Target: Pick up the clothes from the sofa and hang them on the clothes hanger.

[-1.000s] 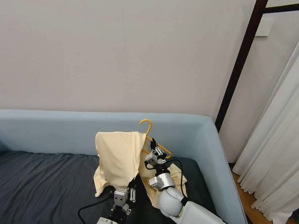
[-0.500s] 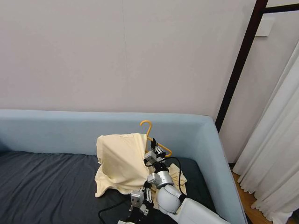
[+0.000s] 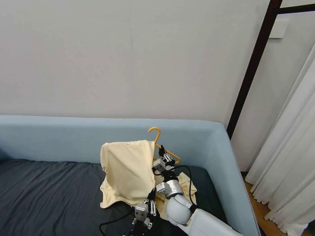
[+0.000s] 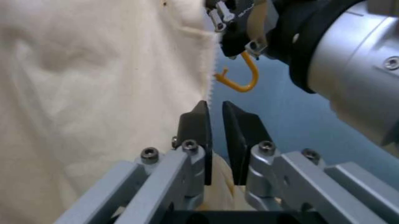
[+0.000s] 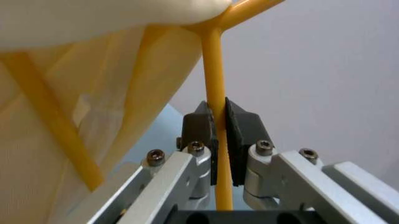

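The right pincer (image 5: 216, 116) is clenching the straight rod of the orange plastic clothes hanger (image 3: 155, 132) and holding it up over the right-hand end of the light-blue padded sofa (image 3: 59, 137), hook pointing upward. The cream-yellow cloth garment (image 3: 125, 169) is hanging from that hanger on the robot's left side, while the hanger's other arm is showing bare orange beside the right wrist. Lower down, just above the dark grey seat cushion (image 3: 44, 196), the left pincer (image 4: 215, 123) is sitting at the garment's lower edge. Its fingers are drawn almost together with the stitched edge running outside the narrow gap, so it is not grasping the cloth. The step in hand looks like dressing the hanger. Doing it well probably means the right arm holding the rod steady and level while the left is drawing the edge slowly across toward the bare arm. It should be pulling gently enough that the covered shoulder is not sliding off, and staying clear of the black cable (image 3: 188, 177) looping by the right wrist. Counting: one hanger, two pincers, one sofa, and one garment for certain — the pale cloth (image 3: 187, 189) lying beside the right arm may be part of it or a second piece, and I cannot tell which.
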{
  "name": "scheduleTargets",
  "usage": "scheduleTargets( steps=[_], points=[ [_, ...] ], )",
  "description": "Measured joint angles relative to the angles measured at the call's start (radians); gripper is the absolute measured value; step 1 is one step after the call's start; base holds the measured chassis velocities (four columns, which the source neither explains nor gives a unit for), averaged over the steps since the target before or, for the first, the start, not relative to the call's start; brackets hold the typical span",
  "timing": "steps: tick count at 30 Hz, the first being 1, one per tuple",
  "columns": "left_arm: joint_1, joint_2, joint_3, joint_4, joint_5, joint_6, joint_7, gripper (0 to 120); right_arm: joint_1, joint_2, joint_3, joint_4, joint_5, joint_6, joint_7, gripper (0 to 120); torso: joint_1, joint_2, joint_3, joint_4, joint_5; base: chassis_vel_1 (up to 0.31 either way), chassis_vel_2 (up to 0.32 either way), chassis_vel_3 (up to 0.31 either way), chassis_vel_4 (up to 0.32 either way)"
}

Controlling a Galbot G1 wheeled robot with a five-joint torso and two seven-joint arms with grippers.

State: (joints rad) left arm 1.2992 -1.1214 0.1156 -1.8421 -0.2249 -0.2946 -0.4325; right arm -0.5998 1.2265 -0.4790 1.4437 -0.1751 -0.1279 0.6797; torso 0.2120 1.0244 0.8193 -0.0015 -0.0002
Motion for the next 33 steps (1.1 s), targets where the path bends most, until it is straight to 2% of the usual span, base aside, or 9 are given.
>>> scheduleTargets(
  steps=[8, 12, 17, 18, 19, 22, 23, 27, 33],
  points=[
    [0.000, 0.023, -0.049, 0.015, 0.086, -0.096, 0.001, 45, 0.002, 0.013, 0.031, -0.031, -0.024, 0.111, -0.043, 4, 0.000, 0.000, 0.000, -0.0001, -0.0002, 0.000, 0.000, 0.000, 0.000],
    [0.040, 0.103, -0.111, -0.048, 0.098, -0.171, 0.056, 58, 0.004, 0.020, 0.050, -0.060, -0.055, 0.149, -0.058, 4, 0.000, 0.000, 0.000, 0.0000, -0.0004, 0.000, 0.000, 0.000, 0.000],
    [0.073, 0.335, -0.248, -0.181, -0.076, -0.199, 0.131, 80, -0.006, 0.026, 0.089, -0.102, -0.164, 0.207, -0.077, 4, 0.000, 0.000, 0.000, 0.0003, -0.0004, 0.000, 0.000, 0.000, 0.000],
    [0.061, 0.402, -0.282, -0.196, -0.148, -0.199, 0.145, 86, -0.010, 0.028, 0.095, -0.109, -0.188, 0.216, -0.080, 4, 0.000, 0.000, 0.000, 0.0001, -0.0005, 0.000, 0.000, 0.000, 0.000],
    [0.061, 0.402, -0.282, -0.196, -0.148, -0.199, 0.145, 86, -0.010, 0.028, 0.095, -0.109, -0.188, 0.216, -0.080, 4, 0.000, 0.000, 0.000, 0.0001, -0.0005, 0.000, 0.000, 0.000, 0.000],
    [-0.017, 0.589, -0.344, -0.211, -0.380, -0.170, 0.246, 98, -0.022, 0.035, 0.111, -0.116, -0.245, 0.232, -0.084, 4, 0.000, 0.000, 0.000, 0.0000, 0.0001, 0.000, 0.000, 0.000, 0.000],
    [-0.017, 0.589, -0.344, -0.211, -0.380, -0.170, 0.246, 98, -0.022, 0.035, 0.111, -0.116, -0.245, 0.232, -0.084, 4, 0.000, 0.000, 0.000, 0.0000, 0.0001, 0.000, 0.000, 0.000, 0.000],
    [-0.186, 0.784, -0.315, -0.159, -0.619, -0.105, 0.433, 100, -0.040, 0.032, 0.118, -0.100, -0.303, 0.245, -0.088, 4, 0.000, 0.000, 0.000, -0.0003, 0.0000, 0.000, 0.000, 0.000, 0.000],
    [-0.260, 0.888, -0.298, -0.034, -0.712, -0.082, 0.685, 100, -0.039, 0.044, 0.102, -0.100, -0.334, 0.256, -0.092, 4, 0.000, 0.000, 0.000, 0.0001, 0.0000, 0.000, 0.000, 0.000, 0.000]
  ],
)
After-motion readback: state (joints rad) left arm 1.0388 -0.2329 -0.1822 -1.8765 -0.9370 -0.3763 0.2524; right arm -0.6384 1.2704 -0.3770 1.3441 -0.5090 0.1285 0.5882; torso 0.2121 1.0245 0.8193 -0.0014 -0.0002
